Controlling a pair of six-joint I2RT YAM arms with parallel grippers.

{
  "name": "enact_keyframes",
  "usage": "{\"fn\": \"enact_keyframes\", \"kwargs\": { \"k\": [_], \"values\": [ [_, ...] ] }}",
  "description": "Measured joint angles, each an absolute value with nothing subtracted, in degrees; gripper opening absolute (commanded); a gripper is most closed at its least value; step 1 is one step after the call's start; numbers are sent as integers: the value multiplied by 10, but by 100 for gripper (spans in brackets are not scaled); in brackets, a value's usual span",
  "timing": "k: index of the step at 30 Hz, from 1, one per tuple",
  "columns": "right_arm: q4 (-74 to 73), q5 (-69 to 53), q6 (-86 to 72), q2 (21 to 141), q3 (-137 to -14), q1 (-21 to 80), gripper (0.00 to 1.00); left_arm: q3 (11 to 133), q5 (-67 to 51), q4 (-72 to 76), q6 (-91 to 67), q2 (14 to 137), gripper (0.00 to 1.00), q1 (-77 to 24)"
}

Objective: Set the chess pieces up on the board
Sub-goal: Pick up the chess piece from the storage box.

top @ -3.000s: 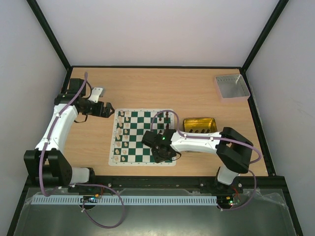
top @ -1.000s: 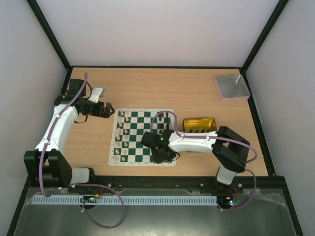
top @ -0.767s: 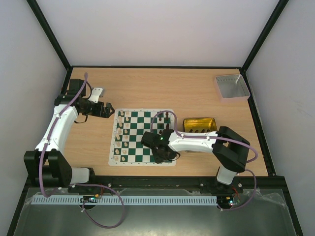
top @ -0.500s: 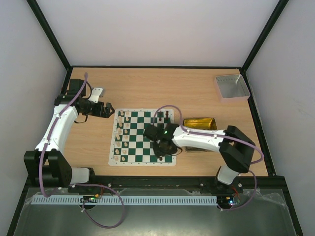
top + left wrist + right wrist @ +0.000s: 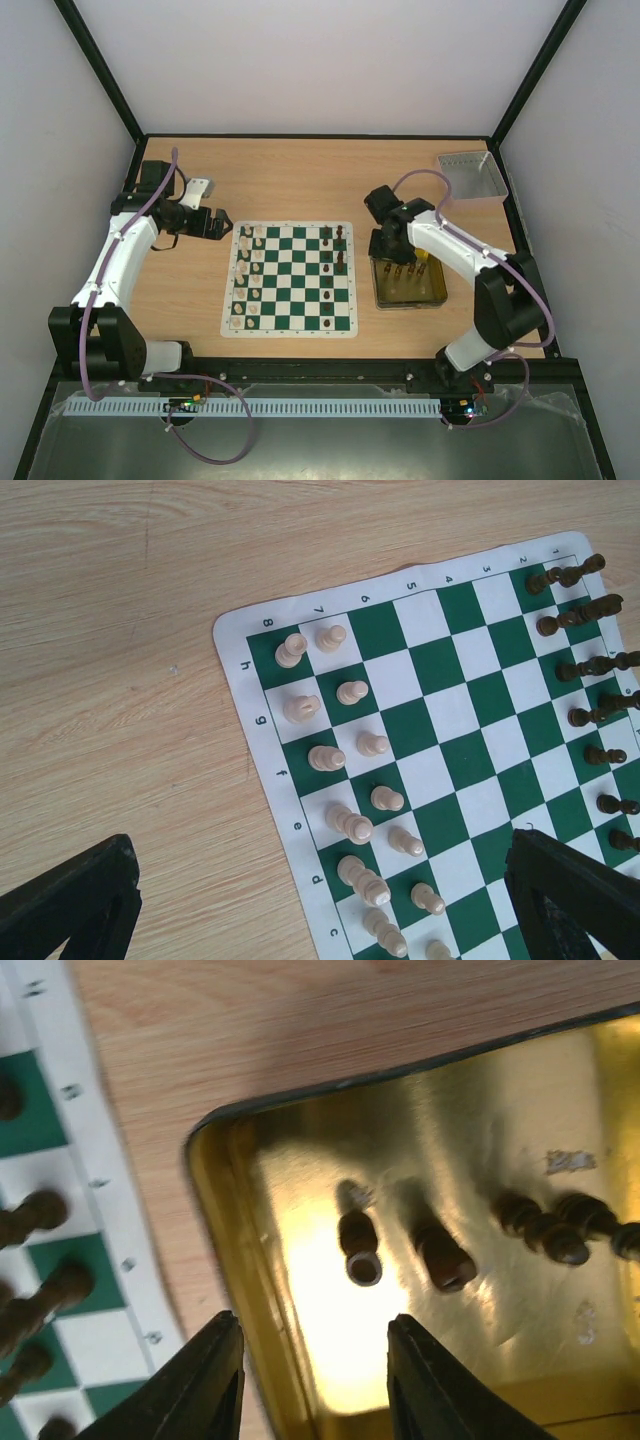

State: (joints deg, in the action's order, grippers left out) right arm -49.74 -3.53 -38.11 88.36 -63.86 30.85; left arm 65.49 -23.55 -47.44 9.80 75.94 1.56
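The green and white board [image 5: 290,285] lies at the table's middle. Cream pieces [image 5: 246,275] stand in its two left columns, also in the left wrist view [image 5: 345,825]. Dark pieces [image 5: 337,250] stand along its right side, and at the right edge of the left wrist view [image 5: 590,665]. My right gripper [image 5: 393,255] hangs open and empty over the left end of the gold tin [image 5: 432,298]. In the right wrist view [image 5: 315,1380] several dark pieces [image 5: 360,1247] lie in the tin [image 5: 225,1260]. My left gripper [image 5: 222,226] is open and empty, left of the board's far corner [image 5: 320,910].
A grey tray [image 5: 470,176] stands at the far right corner. A small white part [image 5: 200,187] is fixed on the left arm's wrist. Black frame posts and white walls close the table in. Bare wood lies behind the board.
My right gripper has left the board's near right part and swung right and back, over the gold tin. The left arm has not moved.
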Motion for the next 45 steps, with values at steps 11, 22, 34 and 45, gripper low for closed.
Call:
{"fn": "enact_keyframes", "kwargs": {
  "k": [11, 22, 34, 45],
  "values": [
    [-490, -43, -355, 955, -652, 253, 36, 649, -236, -474, 98, 759, 99, 16],
    [-482, -26, -350, 957, -648, 218, 32, 648, -236, -474, 98, 759, 99, 16],
    [-486, 15, -360, 886, -608, 109, 32, 648, -239, -472, 98, 772, 99, 16],
    [-486, 14, -376, 858, -561, 105, 27, 648, -242, -470, 98, 787, 99, 16]
  ]
}}
